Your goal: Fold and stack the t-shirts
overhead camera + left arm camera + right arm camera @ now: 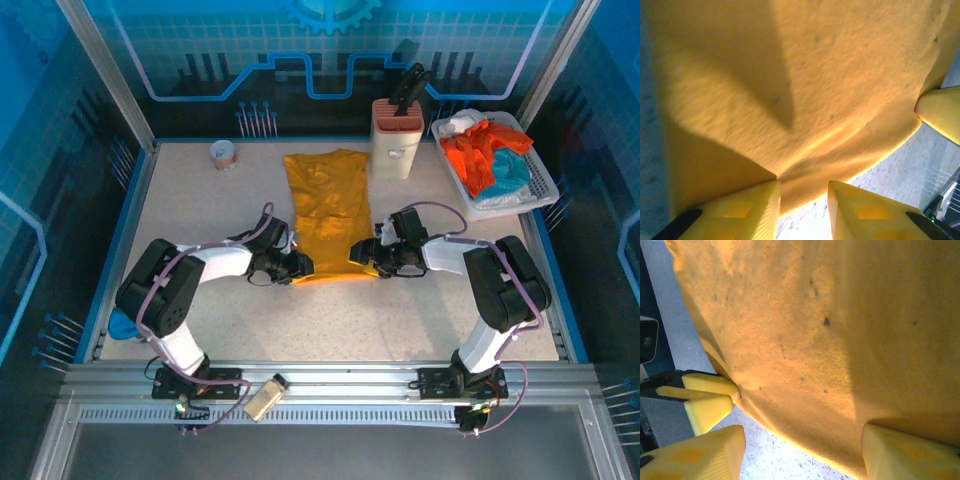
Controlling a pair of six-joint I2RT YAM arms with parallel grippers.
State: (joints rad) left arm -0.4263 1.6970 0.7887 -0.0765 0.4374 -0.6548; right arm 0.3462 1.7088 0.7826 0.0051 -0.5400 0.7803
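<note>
The golden-yellow t-shirt [325,200] lies folded into a long strip in the middle of the table, its hem nearest the arms. My left gripper [300,267] sits at the hem's left corner. In the left wrist view [802,182] its jaws stand a narrow gap apart. One finger [755,210] is over the cloth [815,75], and table shows between the tips. My right gripper [362,257] is at the right corner, partly open [803,427], the hem [840,315] draped over one fingertip [905,455]. Orange-red [475,150] and teal [510,170] t-shirts lie bunched in a basket.
The white basket [540,185] stands at the back right. A beige knife block [397,135] is just beyond the shirt's right side, and a small cup [223,153] sits at the back left. A bottle [265,397] lies on the front rail.
</note>
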